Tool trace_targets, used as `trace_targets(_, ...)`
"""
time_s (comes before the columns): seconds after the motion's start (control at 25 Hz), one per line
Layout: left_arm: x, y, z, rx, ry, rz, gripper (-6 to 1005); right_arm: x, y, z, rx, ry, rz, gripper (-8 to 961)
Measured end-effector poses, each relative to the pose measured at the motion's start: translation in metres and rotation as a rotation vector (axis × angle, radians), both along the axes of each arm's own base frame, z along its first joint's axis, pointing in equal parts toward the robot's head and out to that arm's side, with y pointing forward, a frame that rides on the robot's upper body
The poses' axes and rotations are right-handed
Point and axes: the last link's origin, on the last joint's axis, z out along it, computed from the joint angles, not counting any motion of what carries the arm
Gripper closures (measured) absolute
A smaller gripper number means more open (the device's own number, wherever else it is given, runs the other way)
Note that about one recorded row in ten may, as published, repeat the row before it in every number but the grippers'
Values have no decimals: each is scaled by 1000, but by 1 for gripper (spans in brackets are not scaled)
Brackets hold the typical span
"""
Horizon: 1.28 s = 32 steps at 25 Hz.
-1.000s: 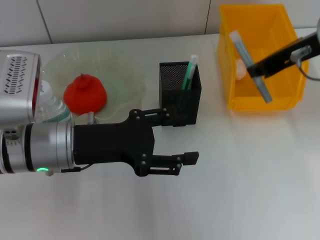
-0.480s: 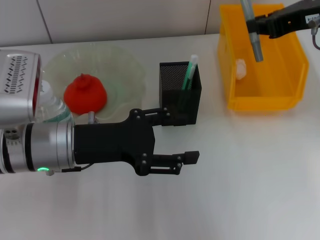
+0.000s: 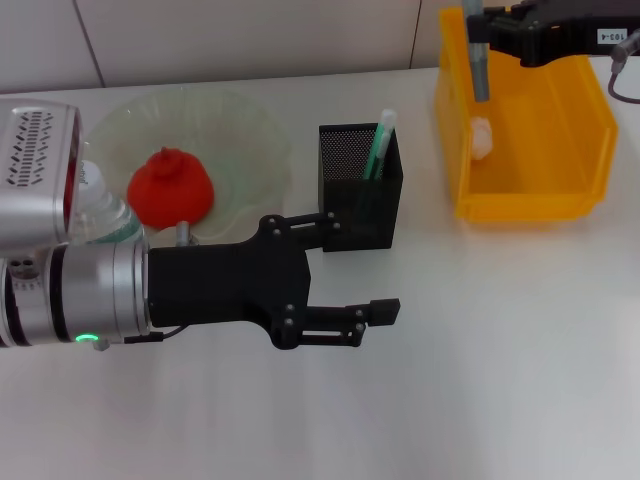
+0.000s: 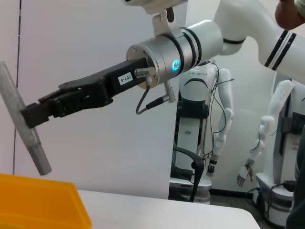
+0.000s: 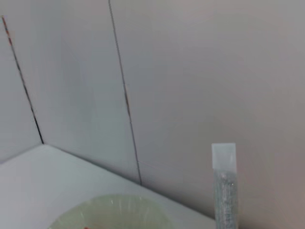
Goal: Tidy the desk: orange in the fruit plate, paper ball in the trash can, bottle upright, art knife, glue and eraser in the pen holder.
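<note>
My right gripper (image 3: pixel 487 28) hangs above the far left corner of the yellow trash can (image 3: pixel 560 205), shut on the glue (image 3: pixel 478 62), a grey tube held nearly upright. The same glue (image 4: pixel 26 126) shows in the left wrist view and, with its clear cap, as the glue (image 5: pixel 224 188) in the right wrist view. A white paper ball (image 3: pixel 483 137) lies inside the can. The black mesh pen holder (image 3: pixel 360 190) holds a green art knife (image 3: pixel 380 145). The orange (image 3: pixel 170 187) rests in the glass fruit plate (image 3: pixel 250 140). My left gripper (image 3: pixel 358 268) hovers open just in front of the pen holder. The bottle (image 3: pixel 105 212) is mostly hidden behind my left arm. The eraser is out of view.
My left arm's silver and black body (image 3: pixel 150 295) covers the table's left front. A white wall runs behind the table. Bare tabletop (image 3: pixel 500 350) lies in front of the trash can and to its right.
My right gripper has carried the glue back and leftward, from over the can's middle to its far left corner, turning it nearly upright. The left arm has stayed put.
</note>
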Motion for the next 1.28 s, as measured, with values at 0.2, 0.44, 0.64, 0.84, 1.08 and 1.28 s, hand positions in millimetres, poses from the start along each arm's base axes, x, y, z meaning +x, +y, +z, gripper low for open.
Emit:
trace_targets(0.2, 0, 0, 0, 4, -3, 2, 209, 9, 1, -6, 22, 64, 63, 849)
trace_targets(0.44, -2, 2, 0, 14, -12, 16, 209, 20, 5, -17, 19, 137, 128, 849)
trace_targets(0.64, -3, 2, -1, 18, -15, 23, 209, 26, 12, -24, 27, 200, 156, 849)
trace_targets(0.84, -3, 2, -2, 19, -14, 24, 209, 25, 21, -36, 2, 223, 169, 849)
trace_targets(1.08, -5, 3, -3, 27, -8, 30, 209, 26, 32, -63, -51, 233, 161, 848)
trace_targets(1.28, -5, 4, -3, 30, -7, 31, 209, 29, 37, -77, -73, 229, 147, 849)
